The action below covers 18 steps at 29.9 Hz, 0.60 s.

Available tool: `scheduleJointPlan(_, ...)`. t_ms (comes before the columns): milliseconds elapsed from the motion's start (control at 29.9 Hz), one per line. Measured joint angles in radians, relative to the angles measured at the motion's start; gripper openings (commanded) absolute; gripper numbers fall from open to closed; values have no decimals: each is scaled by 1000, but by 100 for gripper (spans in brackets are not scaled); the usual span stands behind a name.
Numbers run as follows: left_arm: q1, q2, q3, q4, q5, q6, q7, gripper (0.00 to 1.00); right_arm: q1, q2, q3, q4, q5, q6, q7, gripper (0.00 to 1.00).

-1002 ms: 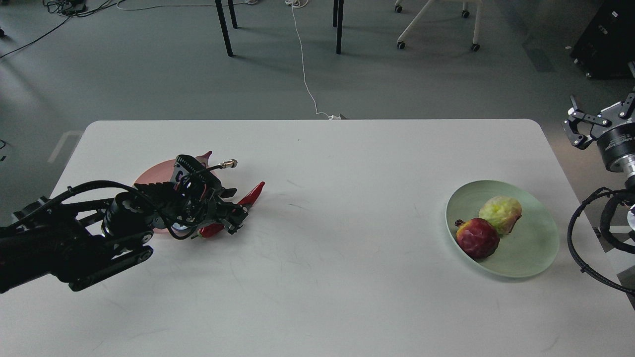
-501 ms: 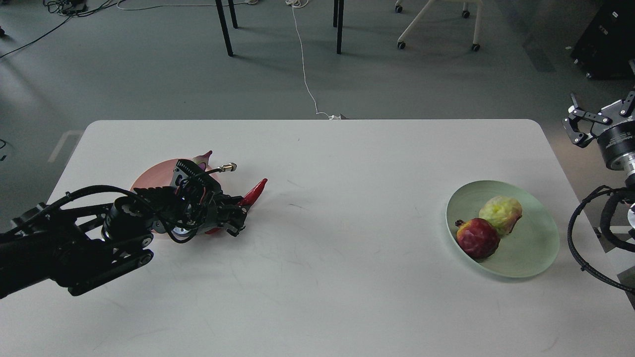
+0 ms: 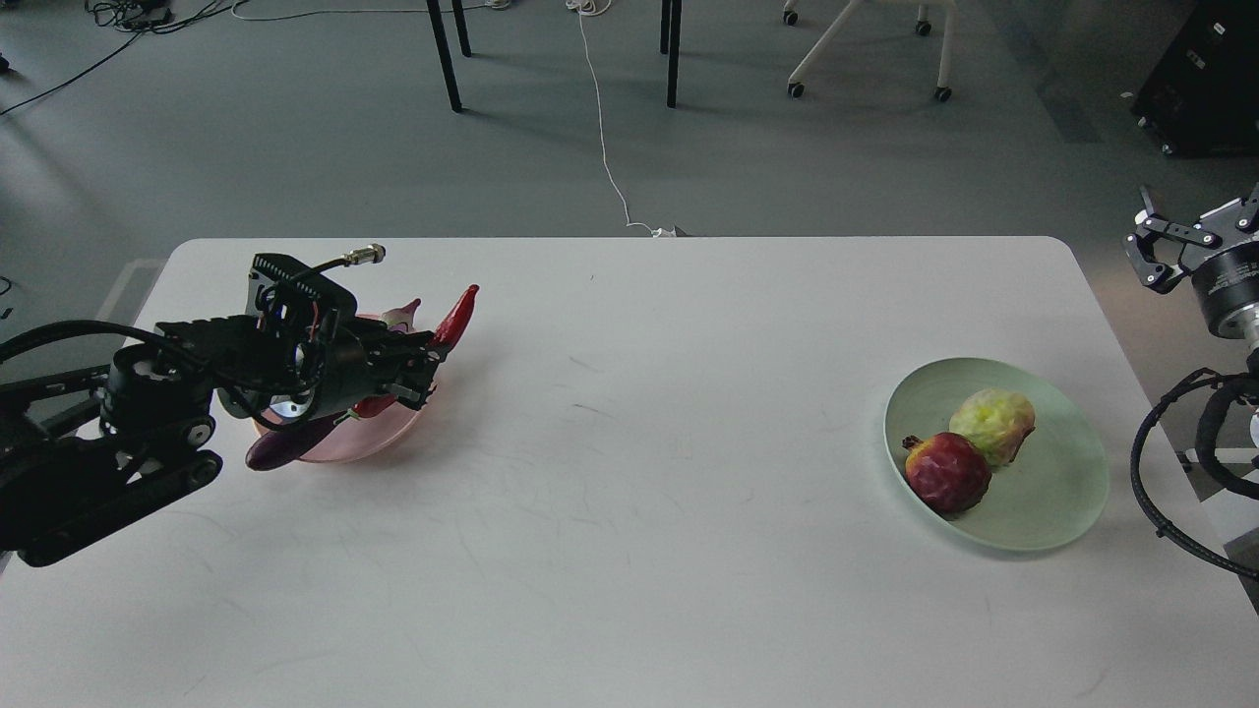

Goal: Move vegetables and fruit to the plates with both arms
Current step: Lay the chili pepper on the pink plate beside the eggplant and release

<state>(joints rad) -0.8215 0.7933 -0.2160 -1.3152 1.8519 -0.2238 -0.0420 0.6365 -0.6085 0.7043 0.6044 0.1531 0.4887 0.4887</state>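
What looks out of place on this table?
Only the eggplant: it lies across the pink plate with its dark end poking over the near rim. The fruit sits neatly on the green plate.

Floor: grey floor (image 3: 295, 147) is stretching away behind, dull light lying evenly on it.
Tabletop: white tabletop (image 3: 629, 551) is filling the foreground, faintly scuffed.
Cable: white cable (image 3: 602, 128) is trailing across the floor.
Furniture: black legs (image 3: 445, 54) are standing beyond; white wheeled chair base (image 3: 866, 44) is sitting right.

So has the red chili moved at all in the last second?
Yes. The red chili pepper, shut in the left gripper, went up and left, over the pink plate.
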Motion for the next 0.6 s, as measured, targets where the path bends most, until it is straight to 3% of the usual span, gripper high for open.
scheduleJointPlan(100,10,22,5,9,-2,4,1,25,0,5,-1,0,0,0,0,99)
scheduleJointPlan(167,23,22,2,16,-3,7,7,45,0,6,-1,0,0,0,0,99)
scheduleJointPlan(301,39,0,-6,22,-4,13,17,75,0,3,-2,0,0,0,0,99)
scheduleJointPlan(535,45,-15,-7,22,-4,60,10,84,0,-2,-2,-1,0,0,0,99)
scheduleJointPlan(601,45,-9,-10,24,-6,68,8,92,0,-2,-1,-1,0,0,0,99)
